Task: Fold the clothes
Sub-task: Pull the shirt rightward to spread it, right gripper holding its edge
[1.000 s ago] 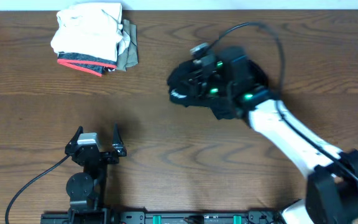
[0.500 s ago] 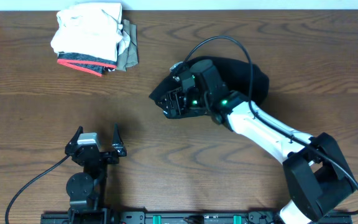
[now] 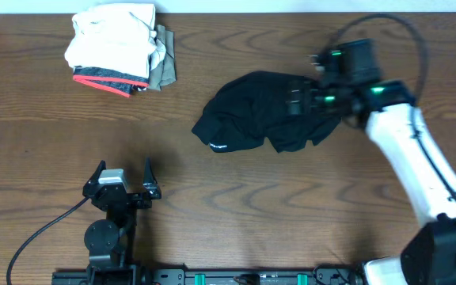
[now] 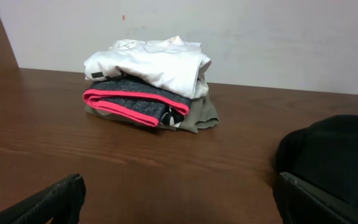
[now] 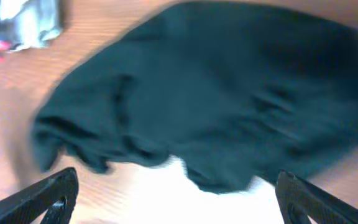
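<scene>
The black shirt (image 3: pixel 248 115) lies crumpled mid-table toward the far edge. The right gripper (image 3: pixel 298 99) hovers over its right end, fingers apart and empty, likely to spread it. The left gripper (image 3: pixel 123 168), also spread, waits by the near edge

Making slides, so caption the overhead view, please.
Right gripper, open, hovers over the crumpled black shirt; left gripper rests open; folded garments stacked far-left.
</scene>
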Robot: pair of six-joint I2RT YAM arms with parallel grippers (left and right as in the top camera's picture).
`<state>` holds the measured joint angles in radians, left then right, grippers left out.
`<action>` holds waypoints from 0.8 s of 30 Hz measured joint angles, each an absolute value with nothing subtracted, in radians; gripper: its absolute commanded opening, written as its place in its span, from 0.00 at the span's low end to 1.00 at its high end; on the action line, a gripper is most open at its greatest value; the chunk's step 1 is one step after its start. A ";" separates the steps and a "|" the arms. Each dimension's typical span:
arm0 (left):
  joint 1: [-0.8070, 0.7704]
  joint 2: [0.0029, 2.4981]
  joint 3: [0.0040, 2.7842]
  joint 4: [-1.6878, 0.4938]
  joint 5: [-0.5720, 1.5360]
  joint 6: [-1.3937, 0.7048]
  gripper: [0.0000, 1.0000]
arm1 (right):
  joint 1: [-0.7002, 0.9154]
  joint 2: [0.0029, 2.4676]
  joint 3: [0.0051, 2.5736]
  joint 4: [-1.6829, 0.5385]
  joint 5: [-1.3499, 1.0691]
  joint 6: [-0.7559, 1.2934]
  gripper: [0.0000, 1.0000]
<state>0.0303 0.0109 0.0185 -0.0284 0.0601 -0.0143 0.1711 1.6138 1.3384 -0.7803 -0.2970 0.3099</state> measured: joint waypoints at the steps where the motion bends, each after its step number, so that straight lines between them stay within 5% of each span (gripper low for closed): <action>1: 0.030 0.011 0.019 -0.028 0.060 -0.014 0.98 | 0.136 1.612 1.339 -0.811 -0.289 0.310 0.99; 9: 0.030 0.011 0.019 -0.028 0.060 -0.014 0.98 | -0.070 1.613 1.299 -0.956 -0.260 0.310 0.99; 24: 0.030 0.011 0.019 -0.028 0.060 -0.014 0.98 | -0.080 1.613 1.135 -0.919 -0.261 0.310 0.99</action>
